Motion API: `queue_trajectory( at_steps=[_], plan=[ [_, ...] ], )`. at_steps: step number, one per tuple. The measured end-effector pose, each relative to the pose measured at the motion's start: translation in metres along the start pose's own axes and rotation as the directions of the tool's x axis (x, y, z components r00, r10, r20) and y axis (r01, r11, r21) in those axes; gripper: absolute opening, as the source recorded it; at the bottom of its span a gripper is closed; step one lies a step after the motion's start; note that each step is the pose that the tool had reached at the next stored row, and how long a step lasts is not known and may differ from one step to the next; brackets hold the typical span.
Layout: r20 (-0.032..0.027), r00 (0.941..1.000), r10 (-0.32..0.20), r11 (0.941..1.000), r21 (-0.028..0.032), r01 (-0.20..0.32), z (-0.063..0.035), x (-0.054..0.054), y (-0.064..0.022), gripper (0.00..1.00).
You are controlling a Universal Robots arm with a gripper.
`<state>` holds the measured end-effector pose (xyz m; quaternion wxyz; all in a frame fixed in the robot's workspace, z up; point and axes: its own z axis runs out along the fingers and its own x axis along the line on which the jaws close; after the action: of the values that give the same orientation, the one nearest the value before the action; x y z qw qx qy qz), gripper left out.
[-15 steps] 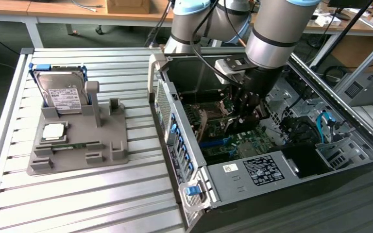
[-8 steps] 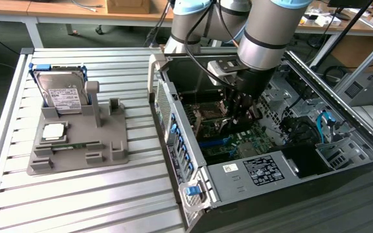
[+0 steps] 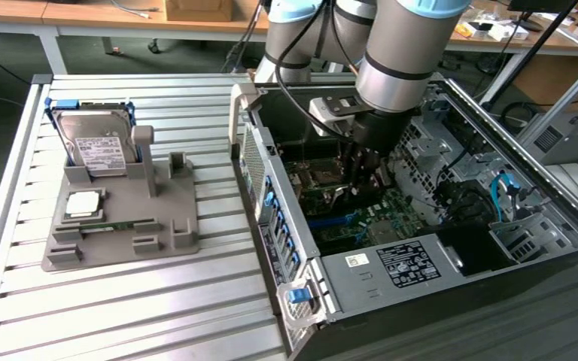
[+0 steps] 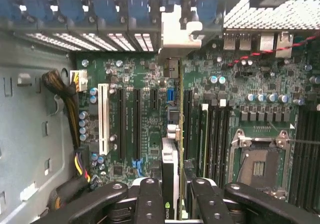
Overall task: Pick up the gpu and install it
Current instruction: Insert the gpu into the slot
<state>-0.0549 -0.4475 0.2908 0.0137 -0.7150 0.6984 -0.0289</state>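
The gpu (image 3: 361, 174) was inside the open computer case (image 3: 530, 248), held edge-on under the end effector (image 3: 363, 167), in the centre of the exterior frame, slightly above the middle. It hung upright above the green motherboard (image 3: 369, 218), and I could not tell from this view whether its lower edge already touched a slot. At the left of the frame, a grey holder (image 3: 118, 226) stood on the slatted metal surface (image 3: 118, 316), well apart from the case. It carried a hard drive (image 3: 96, 144) in its upper part and a narrow green memory stick (image 3: 108, 226) lower down.

In the wrist view, the card (image 4: 171, 169) appeared as a thin strip from the lower centre toward the middle of the frame, with its metal bracket (image 4: 175, 31) at the upper centre, near the rear wall of the case. The two black fingers (image 4: 149, 204) of the end effector were pinching the card from both sides at its upper edge, at the bottom centre of the frame. The card ran along the dark expansion slots (image 4: 136, 124), well to the right of the white slot (image 4: 104, 119).

I judge that the card is light and stiff, but fragile: the small parts on its faces and the contacts on its edge can be damaged. The good place for holding is the bare upper edge near the middle of its length, as here, so that it stays level. Its smooth faces may slip if the grip is weak.
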Motion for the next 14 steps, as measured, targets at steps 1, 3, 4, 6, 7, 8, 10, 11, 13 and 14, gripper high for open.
queue_trajectory(
  at_steps=[1, 3, 4, 6, 7, 8, 10, 11, 13, 14],
  plan=[
    [0.0001, 1.0000, 0.000, 1.0000, 0.0001, 0.000, 0.0006, 0.000, 0.0014, 0.27],
    [0.0002, 1.0000, 0.000, 1.0000, 0.0001, 0.000, 0.0017, -0.001, 0.0030, 0.27],
    [0.0001, 1.0000, 0.000, 1.0000, 0.0001, 0.000, 0.0023, -0.001, 0.0041, 0.27],
    [0.0002, 1.0000, 0.000, 1.0000, 0.0001, 0.000, 0.0040, -0.001, 0.0077, 0.27],
    [0.0001, 1.0000, 0.000, 1.0000, 0.0000, 0.000, 0.0050, -0.001, 0.0101, 0.27],
    [0.0001, 1.0000, 0.000, 1.0000, 0.0001, 0.000, 0.0060, -0.001, 0.0113, 0.27],
    [0.0001, 1.0000, 0.000, 1.0000, 0.0000, 0.000, 0.0082, -0.001, 0.0119, 0.27],
    [0.0002, 1.0000, 0.000, 1.0000, 0.0001, 0.000, 0.0094, -0.001, 0.0120, 0.27],
    [0.0002, 1.0000, 0.000, 1.0000, 0.0001, 0.000, 0.0130, -0.001, 0.0123, 0.27],
    [0.0002, 1.0000, 0.000, 1.0000, 0.0001, 0.000, 0.0139, -0.001, 0.0126, 0.27]
  ],
)
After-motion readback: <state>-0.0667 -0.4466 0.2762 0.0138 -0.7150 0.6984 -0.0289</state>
